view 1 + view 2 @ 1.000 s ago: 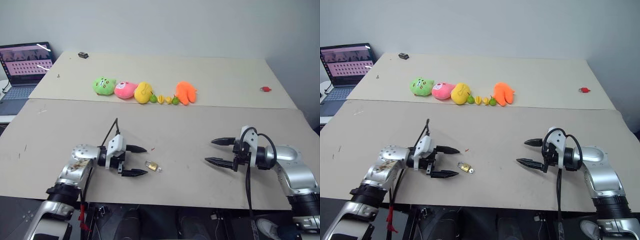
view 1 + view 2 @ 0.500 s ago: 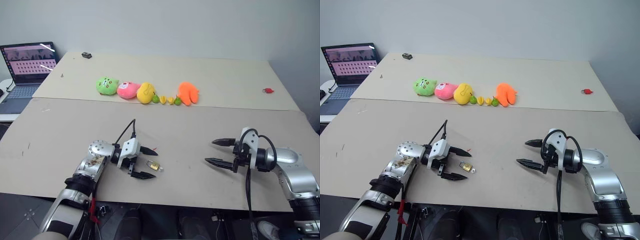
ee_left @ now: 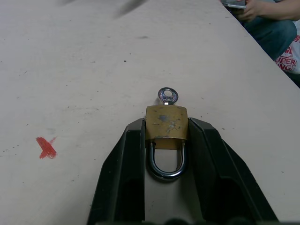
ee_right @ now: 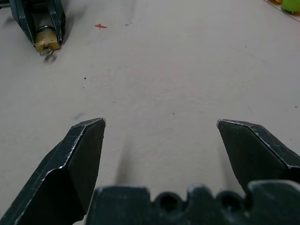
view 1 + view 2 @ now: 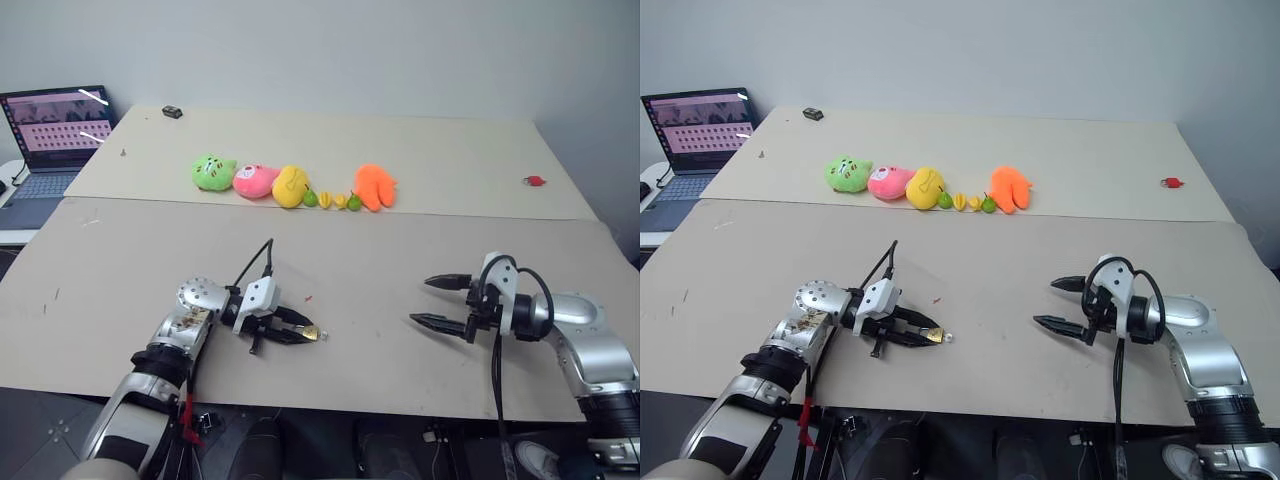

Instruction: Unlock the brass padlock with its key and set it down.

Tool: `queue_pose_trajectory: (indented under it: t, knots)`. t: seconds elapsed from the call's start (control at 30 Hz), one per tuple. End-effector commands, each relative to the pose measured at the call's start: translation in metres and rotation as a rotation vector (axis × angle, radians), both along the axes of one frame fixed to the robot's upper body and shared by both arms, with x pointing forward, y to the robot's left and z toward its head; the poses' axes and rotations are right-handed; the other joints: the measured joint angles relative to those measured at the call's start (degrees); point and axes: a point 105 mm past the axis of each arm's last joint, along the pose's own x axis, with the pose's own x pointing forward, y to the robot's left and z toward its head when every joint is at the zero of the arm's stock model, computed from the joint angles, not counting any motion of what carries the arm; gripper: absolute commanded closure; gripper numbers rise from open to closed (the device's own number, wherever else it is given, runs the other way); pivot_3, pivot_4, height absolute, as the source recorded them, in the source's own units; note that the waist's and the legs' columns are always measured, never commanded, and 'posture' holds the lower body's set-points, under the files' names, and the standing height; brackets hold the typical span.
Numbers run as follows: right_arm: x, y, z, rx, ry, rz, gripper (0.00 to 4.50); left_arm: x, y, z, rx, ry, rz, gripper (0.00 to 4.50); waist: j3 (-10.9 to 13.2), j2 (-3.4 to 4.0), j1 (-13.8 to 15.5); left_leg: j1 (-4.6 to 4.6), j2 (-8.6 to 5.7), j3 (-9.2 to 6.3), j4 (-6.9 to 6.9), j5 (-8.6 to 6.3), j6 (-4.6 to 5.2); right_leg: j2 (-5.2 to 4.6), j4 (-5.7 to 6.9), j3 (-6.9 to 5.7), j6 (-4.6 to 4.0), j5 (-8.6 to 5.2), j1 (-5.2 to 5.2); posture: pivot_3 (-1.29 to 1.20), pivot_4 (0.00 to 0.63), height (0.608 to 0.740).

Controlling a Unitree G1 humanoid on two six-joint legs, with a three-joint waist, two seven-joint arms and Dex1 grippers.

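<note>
We see the left gripper (image 3: 166,136) clenched on the brass padlock (image 3: 166,123), one black finger against each side of its body, the silver shackle lying between the fingers. The key (image 3: 167,95) sticks out of the lock's far end, its round bow resting on the table (image 5: 380,255). A small red mark (image 3: 46,146) lies beside the fingers. We find the right gripper (image 5: 435,301) well apart, spread wide and empty. Plush toys (image 5: 290,184) line the far side.
</note>
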Motion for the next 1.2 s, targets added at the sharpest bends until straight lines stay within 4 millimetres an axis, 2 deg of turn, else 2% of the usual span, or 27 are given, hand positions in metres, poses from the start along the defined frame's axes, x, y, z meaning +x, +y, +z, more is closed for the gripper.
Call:
queue_pose_trajectory:
  t: [0.03, 0.17, 0.33, 0.43, 0.53, 0.67, 0.8, 0.93, 1.2]
  knots:
    - [0.005, -0.002, 0.016, 0.013, -0.062, -0.002, 0.0, 0.002, -0.008, -0.002, 0.006, -0.012, 0.005, 3.66, 0.0, 0.0, 0.1, -0.01, 0.0, -0.01, 0.01, 0.0, 0.0, 0.0, 0.0, 0.0, 0.0, 0.0, 0.0, 0.0, 0.15, 0.722]
    - [0.012, 0.008, 0.019, 0.026, -0.104, 0.003, 0.0, 0.021, -0.015, 0.02, -0.103, -0.109, 0.094, 3.66, 0.0, 0.0, 0.1, -0.08, -0.04, -0.03, 0.15, 0.0, 0.0, 0.0, 0.0, 0.04, 0.06, 0.04, 0.01, 0.0, 0.15, 0.722]
    - [0.02, 0.026, 0.037, 0.107, -0.159, 0.028, 0.0, 0.031, -0.021, 0.034, -0.176, -0.137, 0.14, 3.66, 0.0, -0.02, -0.2, -0.19, -0.04, -0.03, 0.21, -0.02, 0.04, 0.02, 0.0, 0.08, 0.11, 0.07, -0.07, 0.0, 0.15, 0.722]
    - [0.023, 0.037, 0.05, 0.163, -0.181, 0.058, 0.69, 0.027, -0.026, 0.039, -0.191, -0.172, 0.114, 3.66, 0.0, -0.02, -0.3, -0.18, -0.03, -0.03, 0.2, -0.08, 0.14, 0.04, 0.0, 0.1, 0.09, 0.07, -0.08, 0.0, 0.15, 0.722]
    - [0.017, 0.052, 0.056, 0.203, -0.152, 0.134, 1.79, 0.025, -0.029, 0.043, -0.203, -0.192, 0.093, 3.66, 0.0, -0.02, -0.3, -0.18, -0.03, -0.03, 0.2, -0.09, 0.15, 0.05, 0.0, 0.11, -0.14, 0.21, -0.09, 0.0, 0.15, 0.722]
    - [0.003, 0.07, 0.052, 0.208, -0.081, 0.243, 3.15, 0.026, -0.029, 0.05, -0.215, -0.199, 0.087, 3.66, 0.0, -0.02, -0.2, -0.18, -0.03, -0.03, 0.21, -0.09, 0.15, 0.05, 0.0, 0.11, -0.13, 0.2, -0.07, 0.0, 0.15, 0.722]
    - [-0.016, 0.081, 0.042, 0.165, 0.039, 0.341, 4.45, 0.029, -0.026, 0.058, -0.225, -0.222, 0.096, 3.66, 0.0, -0.02, -0.1, -0.2, -0.04, -0.03, 0.21, -0.09, 0.16, 0.05, 0.0, 0.12, -0.12, 0.2, -0.09, 0.0, 0.15, 0.722]
    - [-0.025, 0.084, 0.04, 0.144, 0.1, 0.388, 4.45, 0.033, -0.022, 0.062, -0.234, -0.235, 0.111, 3.66, 0.0, -0.02, -0.1, -0.2, -0.03, -0.02, 0.24, -0.1, 0.16, 0.04, 0.0, 0.11, -0.1, 0.18, -0.09, 0.0, 0.15, 0.722]
    - [-0.016, 0.096, 0.051, 0.168, 0.019, 0.381, 4.45, 0.03, -0.03, 0.072, -0.284, -0.243, 0.116, 3.66, 0.0, -0.03, -0.2, -0.2, -0.02, -0.03, 0.24, -0.11, 0.18, 0.07, 0.0, 0.12, -0.09, 0.17, -0.11, 0.0, 0.15, 0.722]
